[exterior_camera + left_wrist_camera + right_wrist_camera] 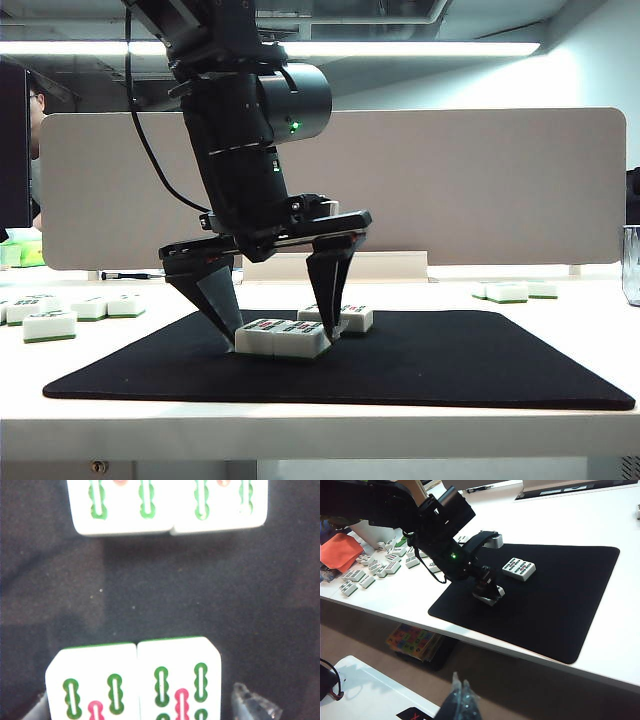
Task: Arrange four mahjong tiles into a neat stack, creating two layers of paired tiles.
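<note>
Left gripper [272, 335] spread wide around the near pair of mahjong tiles [283, 337] on the black mat [480, 370]

We worry an uneven squeeze splits them; far pair [345, 317] sits just behind, right gripper [461, 696] parked off-table, pinched closed.

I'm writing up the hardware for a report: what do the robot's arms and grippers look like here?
The left arm is glossy black, built of thick cylindrical segments, with a small green indicator light and a black cable looping behind it. Its left gripper has two long, black, wedge-shaped fingers tapering to translucent tips. Of the right gripper, only narrow, dark, translucent-looking fingertips show at the right wrist view's edge.
</note>
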